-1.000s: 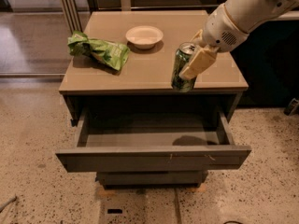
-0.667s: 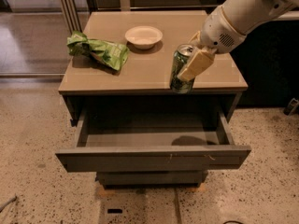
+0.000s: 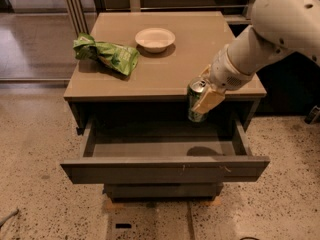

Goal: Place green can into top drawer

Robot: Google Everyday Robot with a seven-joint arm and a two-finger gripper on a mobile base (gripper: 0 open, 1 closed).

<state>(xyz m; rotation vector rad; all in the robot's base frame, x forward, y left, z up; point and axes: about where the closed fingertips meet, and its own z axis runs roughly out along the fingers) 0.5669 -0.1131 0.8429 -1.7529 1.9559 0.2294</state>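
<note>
The green can [image 3: 195, 101], dark green with a silver top, hangs upright in my gripper [image 3: 202, 100], whose cream fingers [image 3: 209, 101] are shut on its side. The can is past the cabinet top's front edge, over the right half of the open top drawer [image 3: 165, 168]. The wide grey drawer is pulled out toward the camera and a shadow falls on its floor. My white arm [image 3: 280, 24] reaches in from the upper right.
On the tan cabinet top [image 3: 165, 79] lie a light green snack bag [image 3: 107, 54] at the left and a white bowl [image 3: 155, 38] at the middle back. A narrower lower drawer front [image 3: 162, 190] sits below. Speckled floor surrounds the cabinet.
My gripper has lowered the can almost straight down over the open drawer.
</note>
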